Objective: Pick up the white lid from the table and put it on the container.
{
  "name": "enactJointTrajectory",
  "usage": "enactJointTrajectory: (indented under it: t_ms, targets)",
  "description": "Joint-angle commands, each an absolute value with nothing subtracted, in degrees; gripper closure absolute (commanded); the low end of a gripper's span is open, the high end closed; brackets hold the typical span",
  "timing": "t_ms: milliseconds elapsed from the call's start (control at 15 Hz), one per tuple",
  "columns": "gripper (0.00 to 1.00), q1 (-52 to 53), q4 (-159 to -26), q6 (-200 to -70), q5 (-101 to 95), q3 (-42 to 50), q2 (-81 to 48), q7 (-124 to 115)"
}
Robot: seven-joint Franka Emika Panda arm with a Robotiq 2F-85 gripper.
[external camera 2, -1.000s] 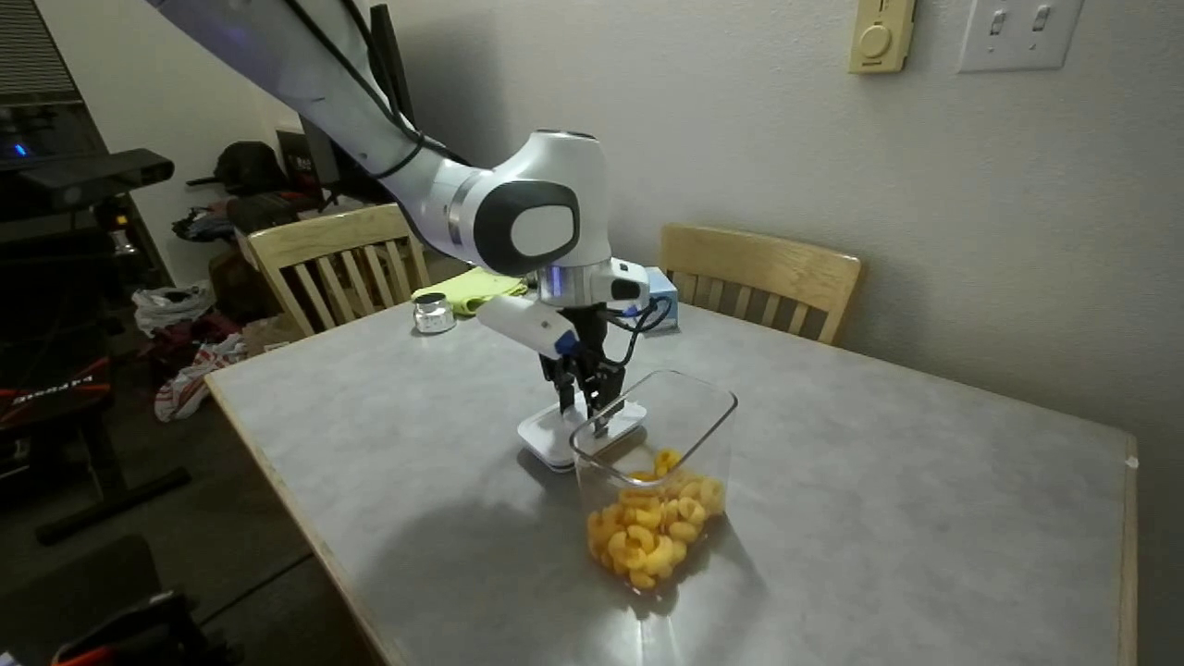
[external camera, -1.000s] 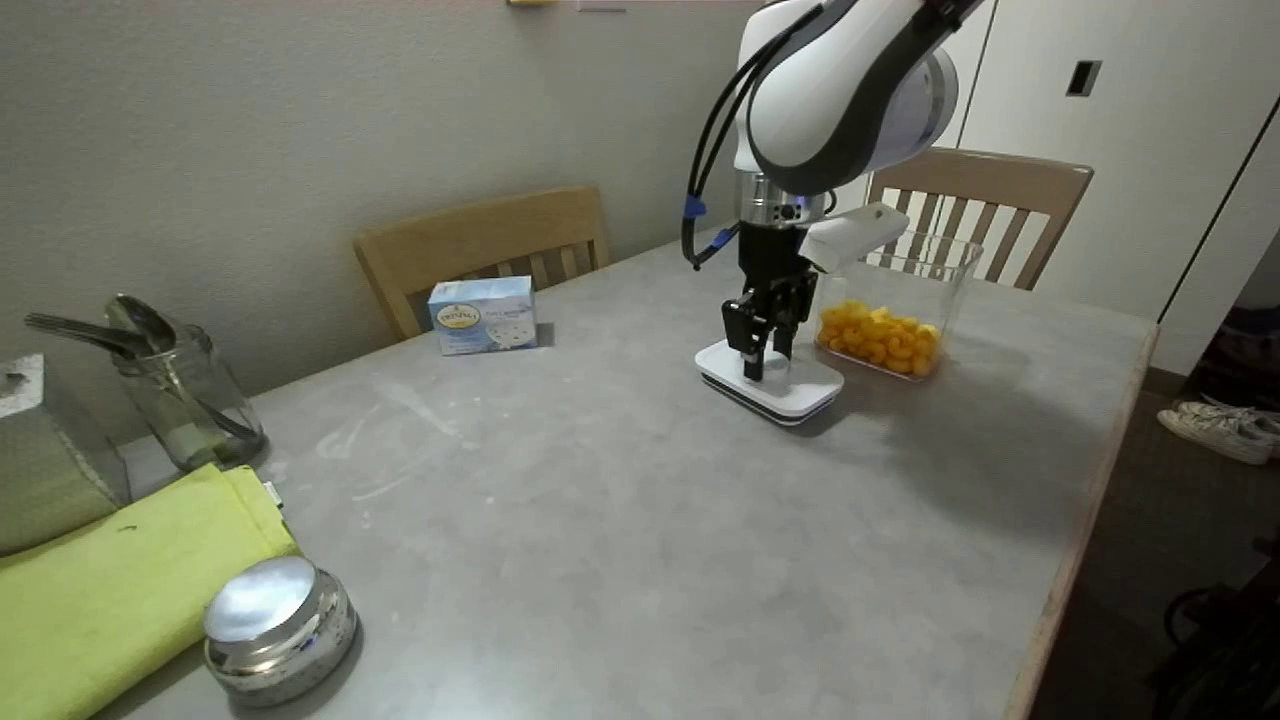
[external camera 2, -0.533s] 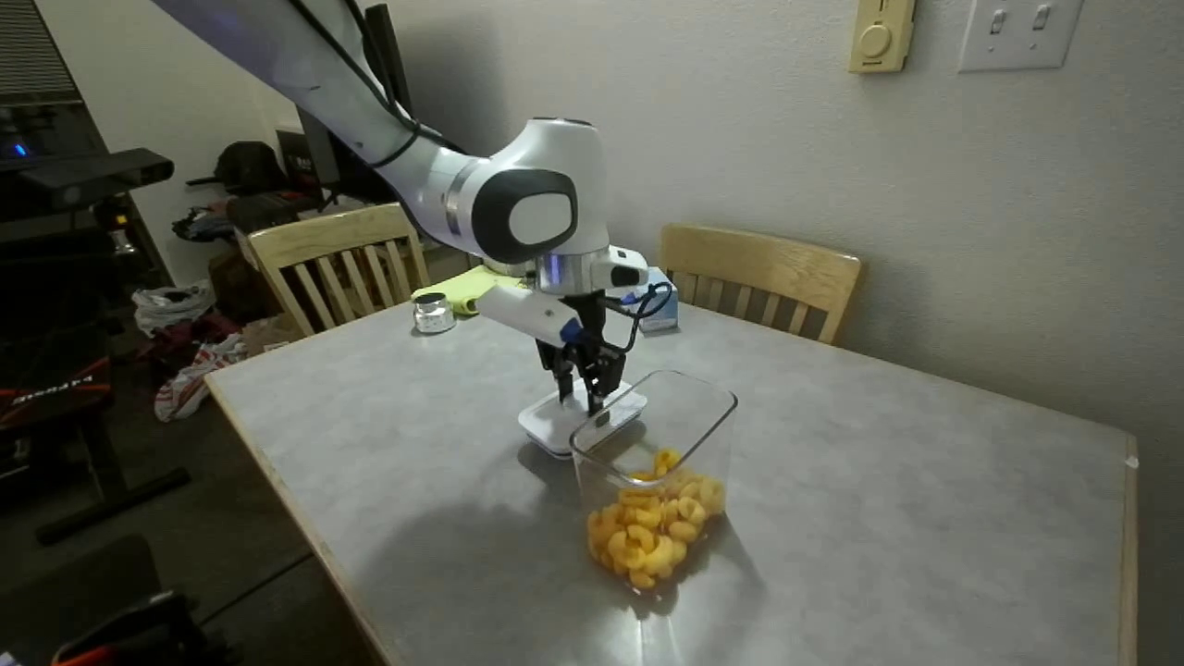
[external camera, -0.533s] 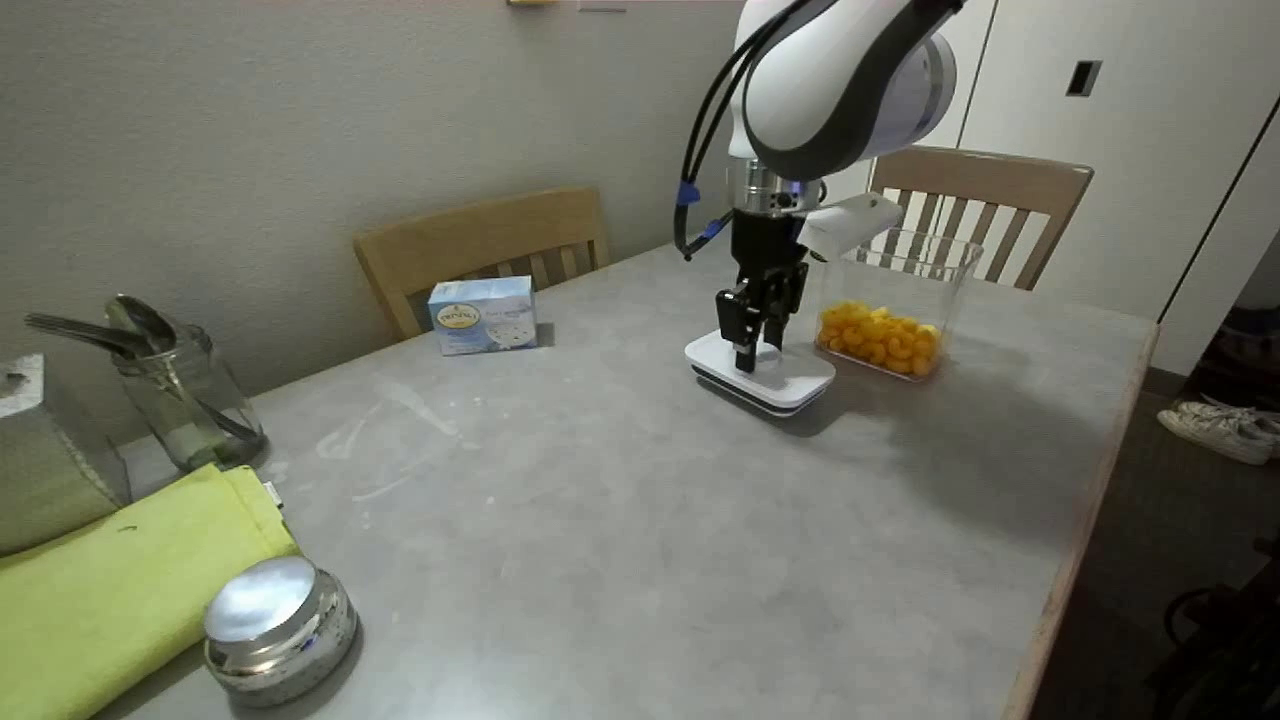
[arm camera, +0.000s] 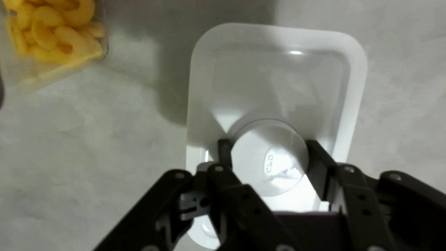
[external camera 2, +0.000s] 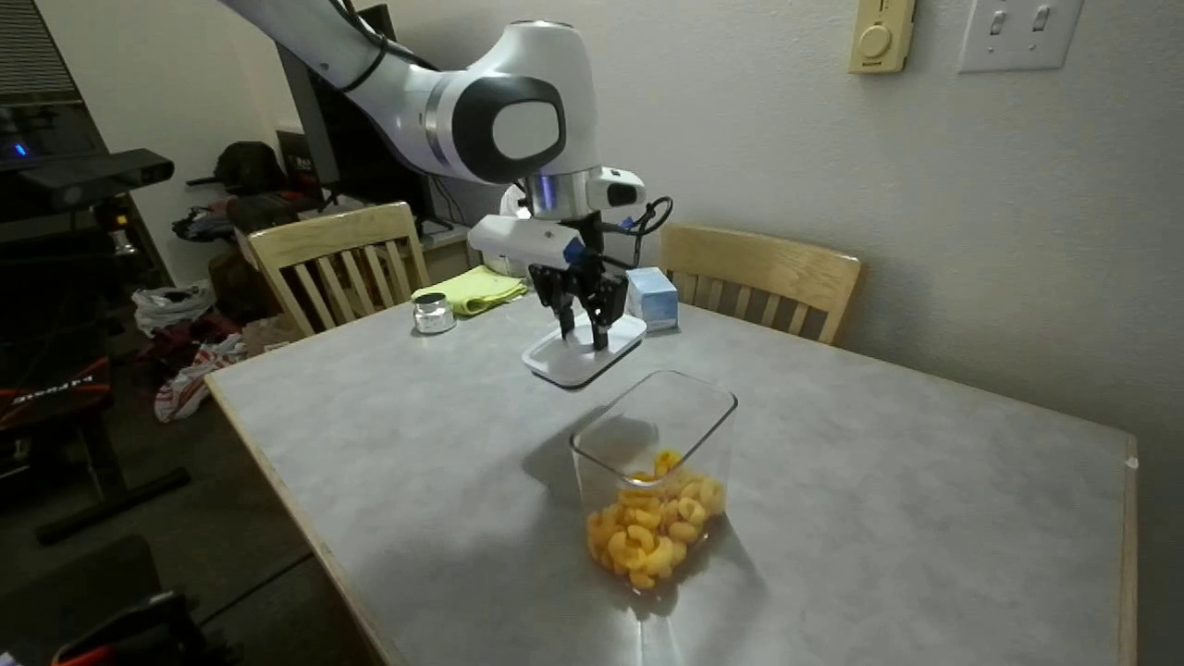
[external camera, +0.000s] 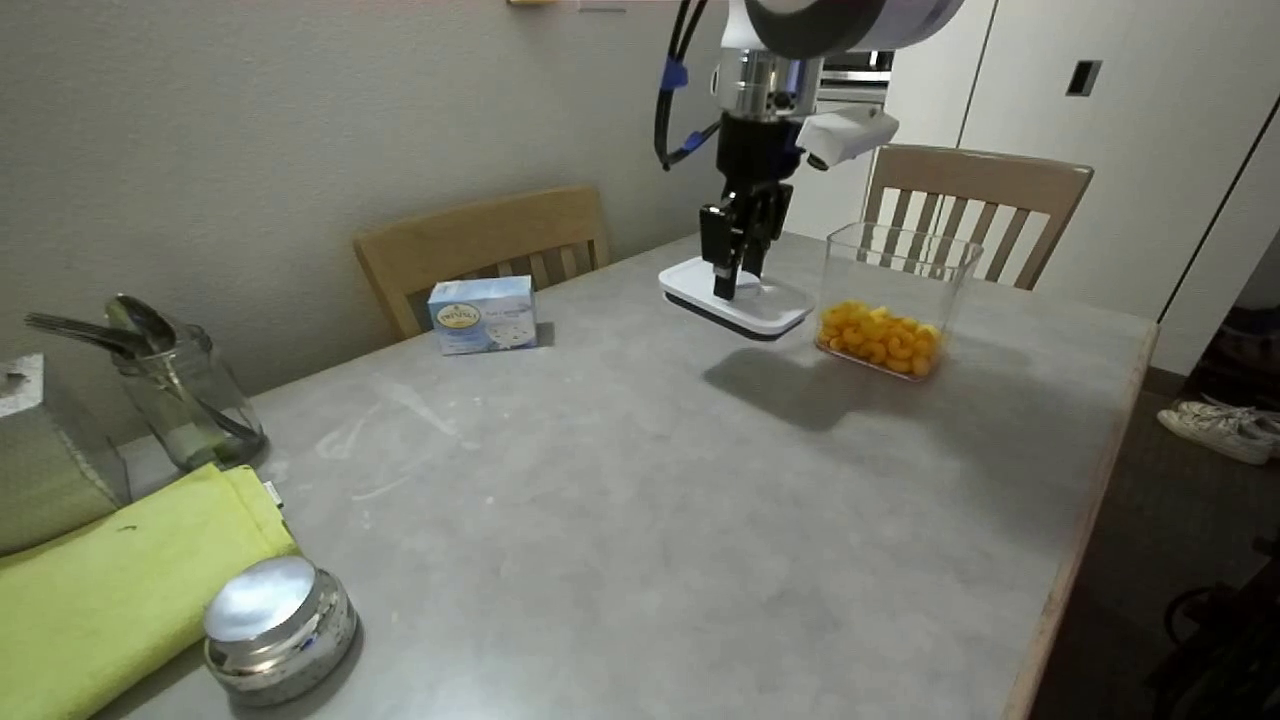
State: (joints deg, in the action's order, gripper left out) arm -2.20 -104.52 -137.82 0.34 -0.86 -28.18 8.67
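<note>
The white lid (external camera: 692,282) hangs level above the grey table (external camera: 600,520), its dark rim edge showing underneath. My gripper (external camera 2: 584,337) comes straight down on it, shut on the lid's round middle knob (arm camera: 266,177). In the wrist view, one dark finger (arm camera: 225,152) presses each side of that knob, and the lower part of the lid is partly covered by the gripper. The clear container (external camera 2: 723,435) stands upright and uncovered on the table, with yellow-orange pieces at its bottom. The lid is beside it, apart from it, and a corner of the container shows top left in the wrist view.
A blue-white tea box (external camera: 485,318) stands near the wall. At the far end are a shiny metal jar (external camera: 278,632), a yellow cloth (external camera: 140,580), a glass jar (external camera: 222,405) with cutlery and a grey box (external camera: 50,465). Wooden chairs (external camera 2: 758,268) border the table.
My gripper and the lid have risen from close to the tabletop to well above it. The lid's shadow now lies apart from it. The container has not moved.
</note>
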Motion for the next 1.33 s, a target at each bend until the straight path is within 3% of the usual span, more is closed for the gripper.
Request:
enactJointTrajectory:
  t_ms: [0,1267]
  targets:
    - [0.71,-3.0,-104.3,-133.2,0.4,-1.6,-24.0,11.6]
    - [0.71,-7.8,-105.7,-125.0,0.1,3.5,-15.2,16.7]
